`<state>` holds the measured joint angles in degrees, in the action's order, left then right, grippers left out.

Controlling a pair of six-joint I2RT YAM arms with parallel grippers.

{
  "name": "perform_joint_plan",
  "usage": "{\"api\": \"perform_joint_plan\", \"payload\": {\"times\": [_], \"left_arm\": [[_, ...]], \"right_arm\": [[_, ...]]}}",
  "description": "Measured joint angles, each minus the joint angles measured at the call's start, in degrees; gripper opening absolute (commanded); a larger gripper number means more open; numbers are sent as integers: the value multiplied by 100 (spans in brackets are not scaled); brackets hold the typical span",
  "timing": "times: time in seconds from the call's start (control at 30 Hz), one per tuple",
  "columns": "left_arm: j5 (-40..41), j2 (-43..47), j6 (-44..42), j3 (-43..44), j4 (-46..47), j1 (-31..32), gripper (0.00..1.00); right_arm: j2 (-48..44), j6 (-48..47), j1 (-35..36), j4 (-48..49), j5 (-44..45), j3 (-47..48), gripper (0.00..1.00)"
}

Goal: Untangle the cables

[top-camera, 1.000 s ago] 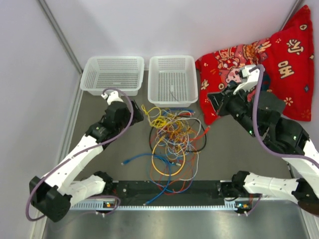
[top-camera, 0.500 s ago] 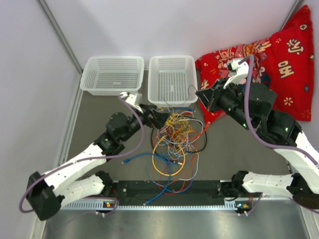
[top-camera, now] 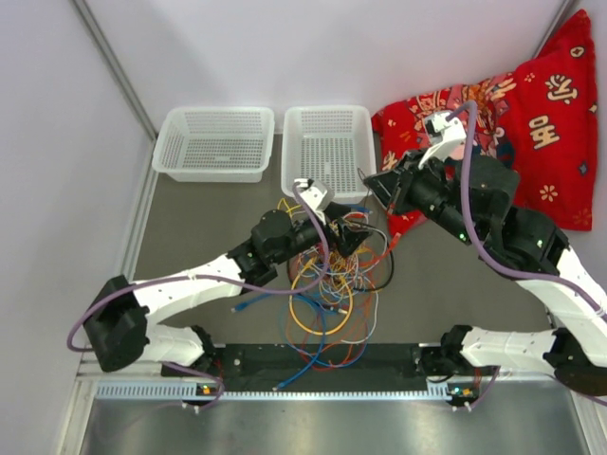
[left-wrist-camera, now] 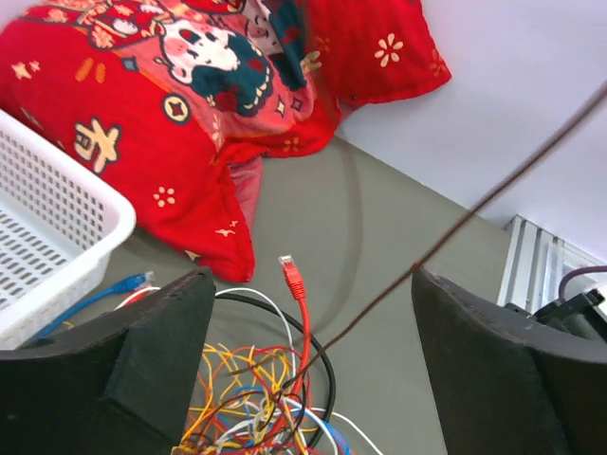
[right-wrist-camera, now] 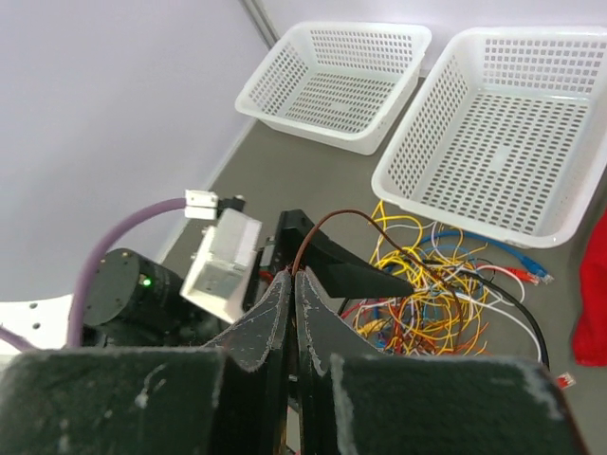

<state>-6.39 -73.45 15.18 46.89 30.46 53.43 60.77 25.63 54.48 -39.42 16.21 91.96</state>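
Brown thin wire (right-wrist-camera: 327, 218), seemingly pinched in the pressed-together right hand (right-wrist-camera: 292, 284), rises from the multicoloured cable tangle (top-camera: 322, 284); the spread left hand (left-wrist-camera: 311, 313) has swung over it, likely to grip the wire.

walls: plain pale lavender-white panels (top-camera: 313, 47) far and left, meeting at a slanted grey metal corner post (top-camera: 112, 64) | surface: matte grey-brown top (top-camera: 190, 227) | left edge: ribbed aluminium rail (top-camera: 136, 237) | near edge: brushed steel strip (top-camera: 332, 427) | light: even, shadows soft
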Motion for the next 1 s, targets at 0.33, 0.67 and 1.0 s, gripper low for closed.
{"api": "perform_joint_plan", "payload": {"times": [0.33, 0.67, 1.0], "left_arm": [[216, -483, -144, 564, -212, 26, 0], [1550, 35, 348, 1799, -2155, -219, 0], [1908, -146, 778, 4275, -3860, -431, 0]], "right_arm": [[-46, 2, 0, 46, 4, -96, 40], [-1016, 15, 0, 175, 636, -1484, 97], [-1589, 164, -2, 922, 391, -3101, 84]]}}
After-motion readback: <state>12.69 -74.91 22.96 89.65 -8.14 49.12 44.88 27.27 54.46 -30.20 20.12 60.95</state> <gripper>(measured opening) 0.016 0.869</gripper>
